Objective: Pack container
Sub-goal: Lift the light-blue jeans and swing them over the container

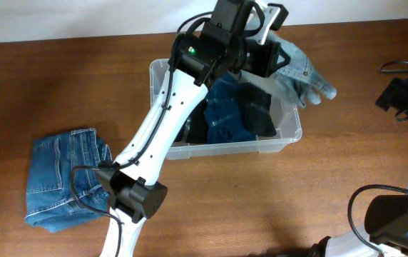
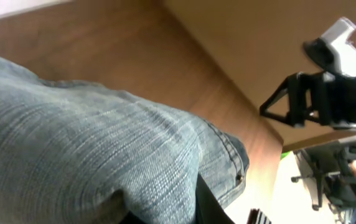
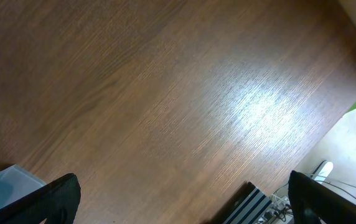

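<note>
Denim, pale and stone-washed, is the piece in hand. My left claw point(image 1: 281, 58) is pinched on the pale denim point(image 1: 305, 73) above the far right corner of the container point(image 1: 261, 148), with most of the cloth trailing outside over the rim. The container — clear plastic, rounded corners, thick rim — stands mid-table and holds a dark blue garment point(image 1: 225, 114) and a black one point(image 1: 259, 116), both crumpled. Folded jeans point(image 1: 65, 178), mid-blue and seamed, lie well to the container's left. My right claw point(image 3: 181, 202) is spread wide, with nothing between its fingers, over bare table point(image 3: 165, 93) — glossy wood-grain — off to the container's right.

Step, as I judge it: lay the pale denim inside. To do it well, I should carry the cloth toward the container's middle before letting go, so the hanging tail clears the rim. Limp twill slumps where dropped, and a tail left on the rim would likely drag it out. Lowering onto the soft pile before releasing should keep it flat.
</note>
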`<state>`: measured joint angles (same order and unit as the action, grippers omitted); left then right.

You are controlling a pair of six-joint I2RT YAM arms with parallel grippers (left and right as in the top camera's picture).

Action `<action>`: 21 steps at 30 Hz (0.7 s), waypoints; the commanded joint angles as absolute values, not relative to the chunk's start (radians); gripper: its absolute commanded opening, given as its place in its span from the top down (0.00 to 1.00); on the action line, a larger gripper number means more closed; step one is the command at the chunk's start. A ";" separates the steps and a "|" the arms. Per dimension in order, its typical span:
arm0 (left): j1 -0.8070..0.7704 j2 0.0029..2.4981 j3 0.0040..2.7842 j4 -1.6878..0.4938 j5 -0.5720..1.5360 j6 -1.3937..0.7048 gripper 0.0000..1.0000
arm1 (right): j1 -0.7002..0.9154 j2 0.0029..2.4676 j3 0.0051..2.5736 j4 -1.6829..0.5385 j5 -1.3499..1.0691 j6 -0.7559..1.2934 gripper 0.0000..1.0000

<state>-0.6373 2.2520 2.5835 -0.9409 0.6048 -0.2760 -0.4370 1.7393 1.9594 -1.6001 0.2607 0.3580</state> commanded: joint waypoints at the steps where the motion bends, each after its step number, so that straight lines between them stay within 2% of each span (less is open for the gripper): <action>1: -0.637 2.235 2.617 -0.882 0.720 -0.208 0.99 | -0.439 1.747 1.961 -1.600 0.273 0.355 0.02; 10: -0.641 2.279 2.617 -0.952 0.727 -0.207 0.99 | -0.439 1.747 1.961 -1.600 0.273 0.355 0.02; 16: -0.641 2.324 2.616 -0.962 0.833 -0.181 0.98 | -0.439 1.747 1.961 -1.600 0.273 0.355 0.02; 21: -0.641 2.343 2.615 -0.953 0.844 -0.147 0.98 | -0.439 1.747 1.961 -1.600 0.273 0.355 0.02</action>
<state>-0.6376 2.3596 2.5835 -0.9794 0.7639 -0.2150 -0.4370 1.7393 1.9594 -1.5997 0.2607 0.3580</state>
